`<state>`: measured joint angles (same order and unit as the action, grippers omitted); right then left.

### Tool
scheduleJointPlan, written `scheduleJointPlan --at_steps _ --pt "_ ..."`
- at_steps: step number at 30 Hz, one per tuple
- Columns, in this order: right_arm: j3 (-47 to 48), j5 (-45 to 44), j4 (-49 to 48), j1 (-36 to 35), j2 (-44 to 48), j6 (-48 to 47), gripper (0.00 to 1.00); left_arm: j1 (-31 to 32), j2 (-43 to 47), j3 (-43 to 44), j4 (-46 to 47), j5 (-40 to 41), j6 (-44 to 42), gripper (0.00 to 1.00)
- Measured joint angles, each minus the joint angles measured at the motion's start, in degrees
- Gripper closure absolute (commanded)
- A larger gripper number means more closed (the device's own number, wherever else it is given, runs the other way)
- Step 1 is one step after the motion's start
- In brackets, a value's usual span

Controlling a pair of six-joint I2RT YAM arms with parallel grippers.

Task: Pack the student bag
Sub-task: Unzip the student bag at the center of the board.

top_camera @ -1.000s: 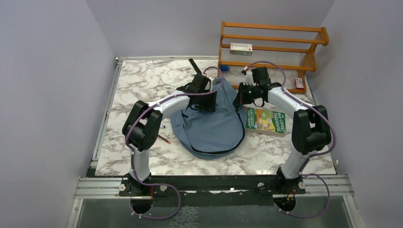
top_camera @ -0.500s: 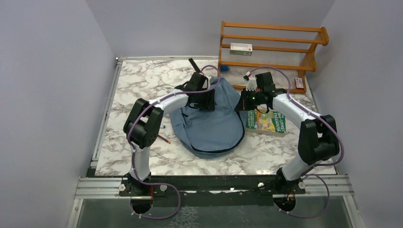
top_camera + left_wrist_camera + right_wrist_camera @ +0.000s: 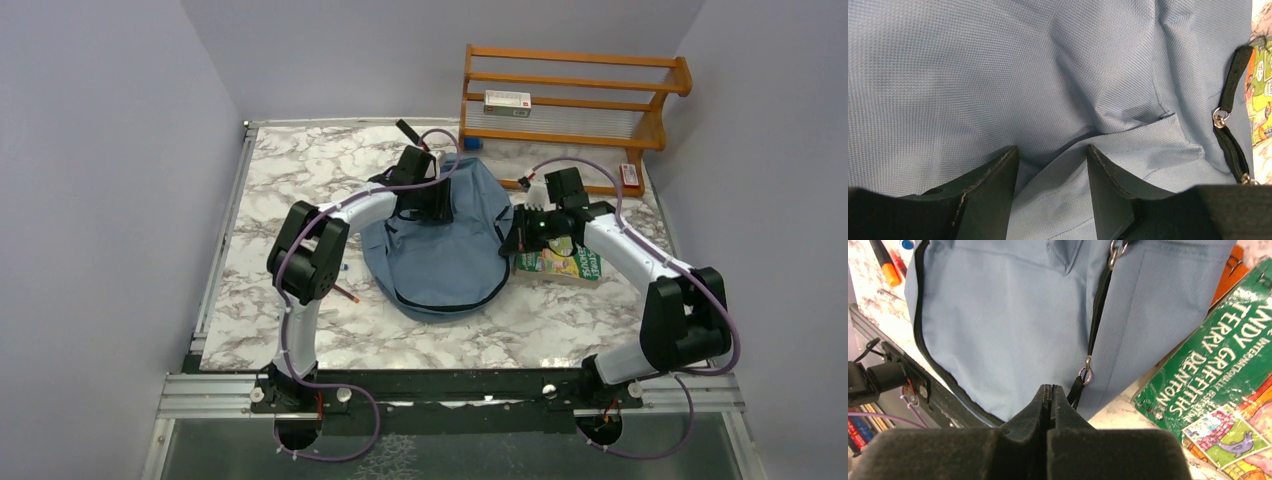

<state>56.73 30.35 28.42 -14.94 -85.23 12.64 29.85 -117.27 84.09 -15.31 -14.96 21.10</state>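
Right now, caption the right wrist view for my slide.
Shut right gripper at the zipper pull of the student bag, green paperback beside it.

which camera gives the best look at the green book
The right wrist view: the green book fills its right side, cover lettering readable, beside the student bag. The top external view shows it small and partly hidden under the right arm; the left wrist view catches only a sliver at its right edge.

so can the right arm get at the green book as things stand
Probably yes: the green book lies right beside the shut right hand, cover showing, though the hand would need to open.
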Motion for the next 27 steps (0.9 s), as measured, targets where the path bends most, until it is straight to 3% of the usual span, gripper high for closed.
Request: scheduleJointPlan --at_steps 10,20,27 --pt "-3.9 4.1 3.5 0.0 5.1 1.6 0.99 -0.9 -1.6 1.3 1.8 -0.2 1.2 0.46" --pt "-10.1 18.1 2.4 -0.9 8.3 4.1 0.99 -1.0 -1.9 1.3 2.6 -0.2 1.8 0.44" --pt "-7.4 16.3 0.0 -1.1 9.1 6.8 0.99 -1.0 1.0 -3.0 6.4 0.0 1.0 0.38"
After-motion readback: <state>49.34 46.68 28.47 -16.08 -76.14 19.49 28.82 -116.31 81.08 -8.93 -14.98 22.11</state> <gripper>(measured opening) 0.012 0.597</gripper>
